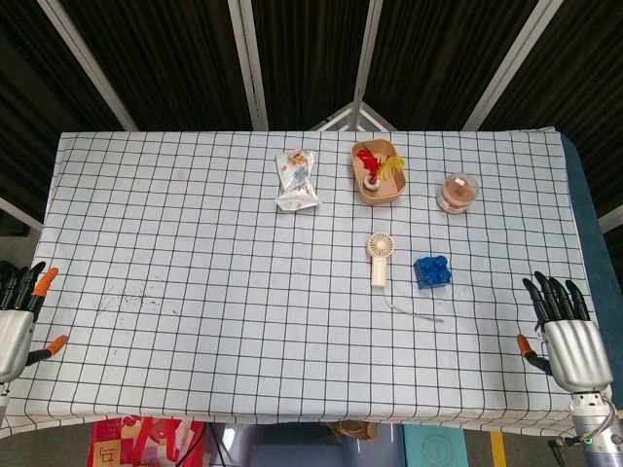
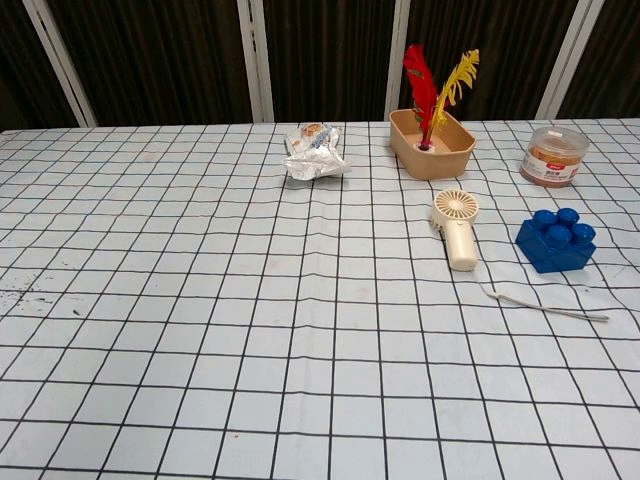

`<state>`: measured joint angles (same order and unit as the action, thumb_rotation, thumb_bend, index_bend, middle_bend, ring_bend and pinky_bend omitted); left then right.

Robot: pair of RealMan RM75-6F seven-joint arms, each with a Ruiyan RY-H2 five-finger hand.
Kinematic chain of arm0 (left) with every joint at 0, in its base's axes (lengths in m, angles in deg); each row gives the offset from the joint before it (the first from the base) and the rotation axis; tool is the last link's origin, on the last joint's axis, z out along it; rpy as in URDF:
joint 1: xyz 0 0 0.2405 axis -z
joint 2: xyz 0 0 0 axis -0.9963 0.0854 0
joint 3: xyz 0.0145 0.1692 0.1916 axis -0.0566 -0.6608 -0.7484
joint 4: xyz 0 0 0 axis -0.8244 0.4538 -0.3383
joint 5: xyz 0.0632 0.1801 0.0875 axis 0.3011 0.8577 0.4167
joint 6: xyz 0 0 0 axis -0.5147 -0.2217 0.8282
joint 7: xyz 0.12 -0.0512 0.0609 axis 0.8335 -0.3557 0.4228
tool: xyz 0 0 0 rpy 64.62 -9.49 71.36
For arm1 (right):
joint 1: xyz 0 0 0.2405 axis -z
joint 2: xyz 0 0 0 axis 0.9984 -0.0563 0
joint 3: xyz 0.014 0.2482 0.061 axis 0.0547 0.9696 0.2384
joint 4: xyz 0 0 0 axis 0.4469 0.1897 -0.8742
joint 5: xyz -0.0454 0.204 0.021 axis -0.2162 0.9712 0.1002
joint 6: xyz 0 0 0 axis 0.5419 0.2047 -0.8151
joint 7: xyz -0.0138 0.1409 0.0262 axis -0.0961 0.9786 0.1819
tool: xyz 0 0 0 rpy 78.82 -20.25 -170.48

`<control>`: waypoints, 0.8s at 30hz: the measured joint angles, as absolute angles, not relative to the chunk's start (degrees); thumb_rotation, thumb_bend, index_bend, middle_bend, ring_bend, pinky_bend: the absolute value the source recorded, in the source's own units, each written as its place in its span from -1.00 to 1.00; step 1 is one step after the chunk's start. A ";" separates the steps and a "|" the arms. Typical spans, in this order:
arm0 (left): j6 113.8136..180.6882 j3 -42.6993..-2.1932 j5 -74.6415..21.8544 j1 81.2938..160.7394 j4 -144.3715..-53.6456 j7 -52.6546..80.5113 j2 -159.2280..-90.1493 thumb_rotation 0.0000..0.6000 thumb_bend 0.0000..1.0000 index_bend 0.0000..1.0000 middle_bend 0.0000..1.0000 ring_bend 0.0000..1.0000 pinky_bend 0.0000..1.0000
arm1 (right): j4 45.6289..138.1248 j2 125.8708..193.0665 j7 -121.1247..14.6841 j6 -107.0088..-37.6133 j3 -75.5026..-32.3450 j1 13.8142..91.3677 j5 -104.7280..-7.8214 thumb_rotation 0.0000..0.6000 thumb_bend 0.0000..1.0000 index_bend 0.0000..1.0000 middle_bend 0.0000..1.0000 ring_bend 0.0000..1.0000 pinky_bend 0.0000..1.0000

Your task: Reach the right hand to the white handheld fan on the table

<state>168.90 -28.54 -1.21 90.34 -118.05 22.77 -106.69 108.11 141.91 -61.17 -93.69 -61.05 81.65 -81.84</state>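
While the right hand [image 1: 569, 336] rests at the near right edge of the table [image 1: 175, 243], its fingers are spread and straight and grasp nothing. The left hand [image 1: 18, 316] sits at the near left edge, likewise released, fingers apart and empty. Neither hand shows in the chest view.

The fan [image 1: 379, 257] lies flat on the checked cloth, right of the table's middle, its round head toward the far side and its handle toward the robot. It is well apart from the right hand, up and to the left of it in the head view. A blue block [image 1: 431, 269] sits just beside the fan on its right, between the fan and the right hand's side of the table. A thin white cord [image 1: 414, 312] trails on the cloth nearer than the fan and block.

Farther back, a tan tray [image 1: 379, 175] holding red and yellow feathers [image 2: 437, 85] stands behind the fan. A clear round tub [image 1: 458, 193] sits to the tray's right, and a crumpled wrapper [image 1: 296, 181] lies to its left.
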 measured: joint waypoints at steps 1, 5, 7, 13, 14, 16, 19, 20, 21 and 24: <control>168.91 -28.53 -1.25 90.33 -118.12 22.70 -106.67 1.00 -0.81 -1.00 -1.00 -1.00 -1.00 | 108.19 141.87 -61.16 -93.68 -61.07 81.66 -81.82 1.00 -0.32 -1.00 -1.00 -1.00 -1.00; 168.96 -28.48 -1.37 90.26 -118.30 22.48 -106.57 1.00 -0.81 -1.00 -1.00 -1.00 -1.00 | 108.33 141.76 -60.99 -93.54 -61.15 81.68 -81.71 1.00 -0.32 -1.00 -1.00 -1.00 -1.00; 168.90 -28.49 -1.43 90.25 -118.46 22.44 -106.52 1.00 -0.81 -1.00 -1.00 -1.00 -1.00 | 108.36 141.72 -60.97 -93.56 -61.16 81.70 -81.74 1.00 -0.32 -1.00 -1.00 -1.00 -1.00; 169.17 -28.48 -1.48 90.08 -118.61 22.30 -106.48 1.00 -0.81 -1.00 -1.00 -1.00 -1.00 | 108.69 141.61 -60.83 -93.53 -61.22 81.73 -81.74 1.00 -0.32 -1.00 -1.00 -1.00 -1.00; 169.20 -28.41 -1.57 90.07 -118.62 22.18 -106.48 1.00 -0.81 -1.00 -1.00 -1.00 -1.00 | 108.68 141.64 -60.86 -93.45 -61.25 81.69 -81.77 1.00 -0.32 -1.00 -1.00 -1.00 -1.00; 169.10 -28.30 -1.82 90.09 -118.62 21.99 -106.48 1.00 -0.81 -1.00 -1.00 -1.00 -1.00 | 108.72 141.66 -60.90 -93.20 -61.28 81.63 -81.66 1.00 -0.32 -1.00 -1.00 -1.00 -1.00; 168.66 -28.29 -2.14 90.18 -118.71 22.08 -106.40 1.00 -0.81 -1.00 -1.00 -1.00 -1.00 | 109.09 141.53 -60.64 -92.85 -61.19 81.58 -81.12 1.00 -0.32 -1.00 -1.00 -1.00 -1.00; 168.64 -28.28 -2.19 90.19 -118.80 22.06 -106.38 1.00 -0.81 -1.00 -1.00 -1.00 -1.00 | 109.16 141.50 -60.52 -92.75 -61.17 81.58 -80.97 1.00 -0.32 -1.00 -1.00 -1.00 -1.00; 168.69 -28.26 -2.19 90.17 -118.83 22.04 -106.38 1.00 -0.81 -1.00 -1.00 -1.00 -1.00 | 109.27 141.46 -60.35 -92.62 -61.14 81.55 -80.87 1.00 -0.32 -1.00 -1.00 -1.00 -0.97; 169.18 -28.17 -2.02 90.07 -118.86 21.81 -106.42 1.00 -0.81 -1.00 -1.00 -1.00 -1.00 | 109.60 141.38 -59.73 -92.42 -61.04 81.35 -80.89 1.00 -0.32 -1.00 -0.50 -0.42 -0.31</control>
<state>169.18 -28.17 -2.02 90.07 -118.86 21.81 -106.42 109.60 141.38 -59.73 -92.42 -61.04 81.35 -80.89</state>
